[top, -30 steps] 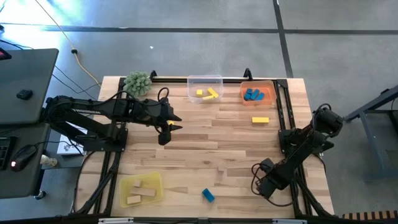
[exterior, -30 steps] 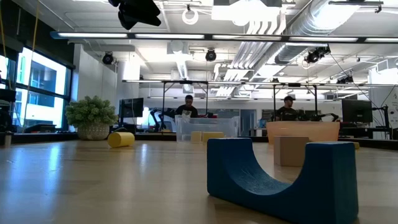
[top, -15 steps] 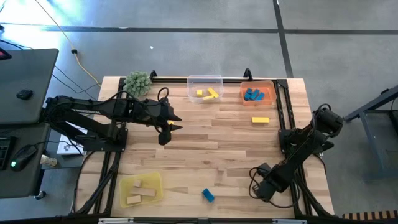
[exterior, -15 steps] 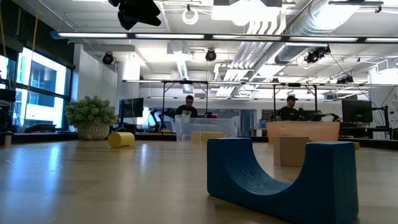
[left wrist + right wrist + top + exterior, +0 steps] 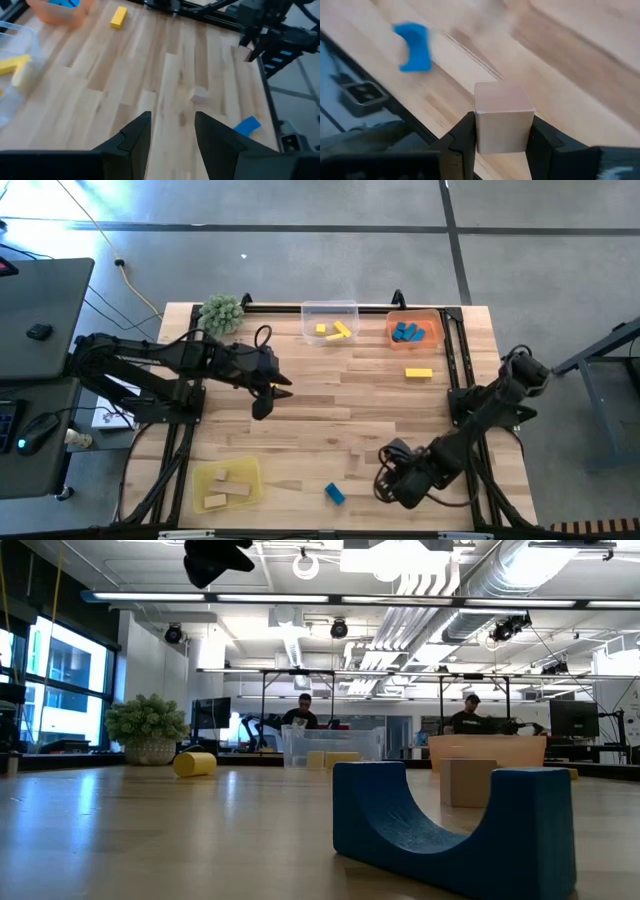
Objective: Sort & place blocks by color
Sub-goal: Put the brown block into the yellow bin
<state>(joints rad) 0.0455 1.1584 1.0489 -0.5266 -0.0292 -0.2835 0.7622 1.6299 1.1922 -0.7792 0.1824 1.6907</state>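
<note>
My right gripper [image 5: 501, 136] is shut on a plain wood cube [image 5: 501, 116] near the table's front right [image 5: 384, 480]. A blue arch block [image 5: 334, 494] lies on the table just left of it. Another wood cube [image 5: 200, 93] lies on the bare table. A yellow block [image 5: 419, 372] rests flat at the right. My left gripper [image 5: 171, 131] hangs open above the table's left middle [image 5: 262, 398], with nothing between its fingers. Yellow blocks lie in the clear tray [image 5: 330, 308], blue ones in the orange tray [image 5: 436, 330], and wood ones in the yellow tray [image 5: 250, 472]. My right gripper pinches the wood cube by two opposite side faces [image 5: 479, 127], one finger [image 5: 464, 135] on each side. The arm reaches in from the table's right. The cube's underside is clear of the table.
A green spiky plant [image 5: 221, 312] stands at the far left corner. A yellow cylinder [image 5: 195, 763] lies near it in the low view. Dark frame rails [image 5: 456, 350] run along the table's right and far edges. Bare wood lies in the middle between the arms.
My right gripper has travelled along the near edge toward the table's left, closer to the blue arch block. My left gripper has shifted slightly. The blocks on the table and in the trays have stayed put.
</note>
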